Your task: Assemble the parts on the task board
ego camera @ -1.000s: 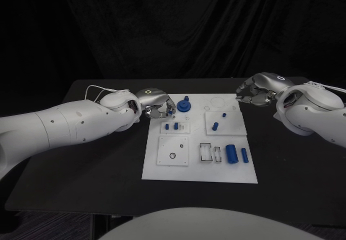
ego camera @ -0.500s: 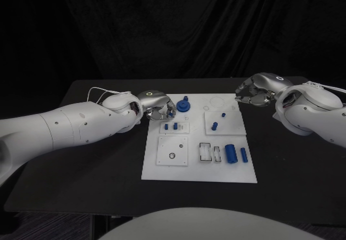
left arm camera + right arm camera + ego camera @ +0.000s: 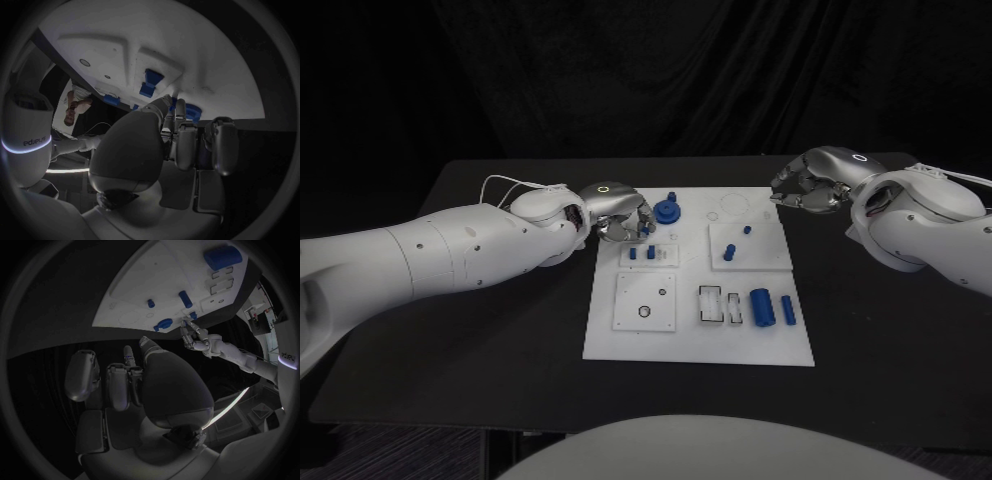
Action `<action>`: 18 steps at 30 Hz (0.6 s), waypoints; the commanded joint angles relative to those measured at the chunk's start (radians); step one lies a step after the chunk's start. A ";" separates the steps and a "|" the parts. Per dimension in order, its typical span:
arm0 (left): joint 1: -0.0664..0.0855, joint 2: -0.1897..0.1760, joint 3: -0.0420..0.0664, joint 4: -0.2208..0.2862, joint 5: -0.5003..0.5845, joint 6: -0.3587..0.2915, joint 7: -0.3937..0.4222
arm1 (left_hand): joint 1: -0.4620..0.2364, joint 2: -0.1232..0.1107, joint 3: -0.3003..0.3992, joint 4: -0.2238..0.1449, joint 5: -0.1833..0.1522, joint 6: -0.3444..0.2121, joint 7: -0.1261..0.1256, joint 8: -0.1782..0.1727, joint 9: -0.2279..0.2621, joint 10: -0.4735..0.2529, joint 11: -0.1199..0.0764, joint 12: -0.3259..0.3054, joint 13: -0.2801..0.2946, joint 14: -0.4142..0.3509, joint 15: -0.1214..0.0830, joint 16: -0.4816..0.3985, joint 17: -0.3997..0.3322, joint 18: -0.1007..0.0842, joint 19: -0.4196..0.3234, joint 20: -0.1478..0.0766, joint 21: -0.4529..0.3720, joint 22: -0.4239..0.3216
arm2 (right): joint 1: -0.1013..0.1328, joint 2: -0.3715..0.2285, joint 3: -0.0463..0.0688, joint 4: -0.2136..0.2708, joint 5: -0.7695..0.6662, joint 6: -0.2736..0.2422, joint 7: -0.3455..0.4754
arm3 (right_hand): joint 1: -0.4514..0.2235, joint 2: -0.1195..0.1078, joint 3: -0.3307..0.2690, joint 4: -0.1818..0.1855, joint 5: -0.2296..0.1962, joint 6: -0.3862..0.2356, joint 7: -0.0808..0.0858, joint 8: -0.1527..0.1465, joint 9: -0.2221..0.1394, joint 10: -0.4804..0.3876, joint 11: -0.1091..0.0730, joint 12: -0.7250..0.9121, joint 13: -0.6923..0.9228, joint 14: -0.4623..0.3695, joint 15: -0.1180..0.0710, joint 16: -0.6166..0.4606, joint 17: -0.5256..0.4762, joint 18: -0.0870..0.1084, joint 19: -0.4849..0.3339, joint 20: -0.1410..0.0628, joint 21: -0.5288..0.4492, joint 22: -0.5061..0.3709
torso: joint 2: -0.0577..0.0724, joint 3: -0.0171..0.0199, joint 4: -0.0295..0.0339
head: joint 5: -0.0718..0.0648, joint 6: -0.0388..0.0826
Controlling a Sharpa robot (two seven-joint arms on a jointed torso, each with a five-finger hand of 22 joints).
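The white task board (image 3: 700,335) lies mid-table. At its far left corner stands a round blue part (image 3: 669,211) with a peg just behind it. My left hand (image 3: 625,218) hovers just beside that part, fingers bent down over two small blue pegs (image 3: 642,252). In the left wrist view, a blue piece (image 3: 192,111) shows right at the fingertips (image 3: 181,107); whether it is held is unclear. My right hand (image 3: 808,188) hangs off the board's far right corner with fingers curled in and nothing in them. A large blue cylinder (image 3: 763,306) lies on the board's right side.
A thin blue pin (image 3: 789,310) lies beside the cylinder, next to two open slots (image 3: 713,303). Two more pegs (image 3: 730,252) stand in a raised block. A plate with a ring hole (image 3: 646,300) sits at the board's left. Bare black table (image 3: 488,330) surrounds the board.
My left hand has crept a little to the right, closer to the round blue part. The right hand has stayed where it was.
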 commanded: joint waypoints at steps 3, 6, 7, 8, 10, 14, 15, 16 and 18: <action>-0.002 0.008 0.001 -0.004 0.002 0.016 -0.002 | -0.001 -0.006 -0.004 0.003 -0.004 -0.002 0.002 -0.006 -0.001 -0.003 0.003 -0.005 -0.001 -0.007 -0.001 -0.008 0.012 -0.013 -0.008 0.003 -0.008 0.199 | -0.003 -0.001 0.001 0.000 -0.003 0.006 -0.011 | 0.005 0.003 0.005 -0.001 0.002 0.007 -0.001 -0.005 -0.002 0.030 0.006 -0.005 0.200 0.073 0.006 -0.004 0.176 0.014 -0.009 0.000 -0.006 0.160 | -0.002 0.0000 0.0008 | -0.001 0.000; -0.003 0.013 0.001 -0.009 0.002 0.024 -0.006 | -0.002 -0.006 -0.004 0.003 -0.004 -0.003 0.002 -0.006 -0.002 -0.003 0.003 -0.005 -0.002 -0.007 -0.001 -0.008 0.011 -0.012 -0.009 0.003 -0.009 0.198 | -0.003 -0.001 0.001 0.000 -0.003 0.006 -0.012 | 0.005 0.003 0.006 -0.001 0.002 0.007 -0.001 -0.005 -0.002 0.028 0.006 -0.007 0.198 0.073 0.006 -0.004 0.176 0.014 -0.009 0.000 -0.007 0.160 | -0.002 -0.0001 -0.0001 | 0.000 0.000; -0.003 0.015 0.001 -0.010 0.002 0.026 -0.008 | -0.002 -0.006 -0.004 0.003 -0.004 -0.003 0.002 -0.006 -0.002 -0.003 0.003 -0.005 -0.002 -0.007 -0.001 -0.008 0.011 -0.012 -0.009 0.003 -0.009 0.198 | -0.004 -0.001 0.001 0.000 -0.003 0.006 -0.012 | 0.005 0.003 0.006 -0.001 0.002 0.007 -0.001 -0.005 -0.002 0.028 0.006 -0.007 0.198 0.073 0.006 -0.004 0.176 0.014 -0.009 0.000 -0.007 0.160 | -0.002 -0.0001 -0.0002 | 0.000 0.000; -0.004 0.016 0.001 -0.012 0.002 0.029 -0.010 | -0.002 -0.006 -0.004 0.004 -0.005 -0.004 0.002 -0.007 -0.002 -0.003 0.004 -0.007 -0.002 -0.009 -0.001 -0.010 0.009 -0.012 -0.010 0.003 -0.010 0.198 | -0.004 0.000 0.001 0.000 -0.003 0.007 -0.012 | 0.005 0.003 0.006 -0.001 0.002 0.007 -0.001 -0.005 -0.002 0.028 0.006 -0.007 0.198 0.073 0.006 -0.004 0.176 0.014 -0.009 0.000 -0.007 0.160 | -0.002 -0.0002 -0.0004 | 0.000 0.000; -0.004 0.019 0.001 -0.016 0.002 0.033 -0.015 | -0.004 -0.007 -0.005 0.004 -0.005 -0.005 0.001 -0.009 -0.003 -0.003 0.004 -0.009 -0.004 -0.010 0.000 -0.011 0.007 -0.012 -0.011 0.003 -0.012 0.197 | -0.004 0.000 0.001 0.000 -0.003 0.007 -0.012 | 0.005 0.003 0.006 -0.001 0.002 0.007 -0.001 -0.005 -0.002 0.028 0.006 -0.007 0.198 0.073 0.006 -0.004 0.176 0.014 -0.009 0.000 -0.007 0.160 | -0.002 -0.0001 -0.0007 | 0.000 0.000; -0.006 0.024 0.001 -0.023 0.002 0.044 -0.026 | -0.005 -0.009 -0.005 0.004 -0.006 -0.013 -0.001 -0.016 -0.008 -0.007 0.005 -0.018 -0.008 -0.014 0.000 -0.015 0.001 -0.011 -0.015 0.003 -0.016 0.196 | -0.006 0.000 0.001 0.000 -0.003 0.009 -0.012 | 0.005 0.003 0.006 -0.001 0.002 0.007 -0.001 -0.005 -0.002 0.028 0.006 -0.007 0.198 0.073 0.006 -0.004 0.176 0.014 -0.009 0.000 -0.007 0.160 | -0.001 0.0001 -0.0009 | 0.000 0.000; -0.006 0.024 0.001 -0.025 0.002 0.048 -0.029 | -0.006 -0.010 -0.005 0.005 -0.006 -0.017 -0.002 -0.020 -0.010 -0.011 0.006 -0.023 -0.010 -0.017 0.001 -0.018 -0.003 -0.010 -0.018 0.003 -0.020 0.195 | -0.006 0.000 0.001 0.000 -0.003 0.009 -0.012 | 0.005 0.003 0.006 -0.001 0.002 0.007 -0.001 -0.005 -0.002 0.028 0.006 -0.007 0.198 0.073 0.006 -0.004 0.176 0.014 -0.009 0.000 -0.007 0.160 | -0.001 0.0001 -0.0007 | 0.000 0.000; -0.006 0.025 0.001 -0.026 0.002 0.050 -0.032 | -0.007 -0.011 -0.006 0.006 -0.007 -0.022 -0.003 -0.024 -0.012 -0.015 0.007 -0.029 -0.012 -0.018 0.001 -0.019 -0.005 -0.009 -0.020 0.003 -0.023 0.194 | -0.007 0.000 0.001 0.000 -0.003 0.009 -0.012 | 0.005 0.002 0.006 -0.001 0.002 0.007 0.000 -0.006 -0.002 0.026 0.006 -0.008 0.196 0.072 0.006 -0.007 0.174 0.015 -0.010 0.000 -0.009 0.160 | -0.001 0.0001 -0.0003 | -0.001 0.000; -0.007 0.025 0.001 -0.028 0.002 0.054 -0.035 | -0.009 -0.012 -0.006 0.006 -0.008 -0.026 -0.004 -0.028 -0.014 -0.020 0.008 -0.033 -0.014 -0.021 0.002 -0.021 -0.009 -0.009 -0.022 0.003 -0.026 0.193 | -0.008 -0.001 0.001 0.000 -0.003 0.009 -0.012 | 0.005 0.002 0.006 -0.001 0.002 0.007 0.000 -0.006 -0.002 0.026 0.006 -0.008 0.196 0.072 0.006 -0.007 0.174 0.015 -0.010 0.000 -0.009 0.160 | -0.001 0.0004 -0.0001 | 0.000 0.000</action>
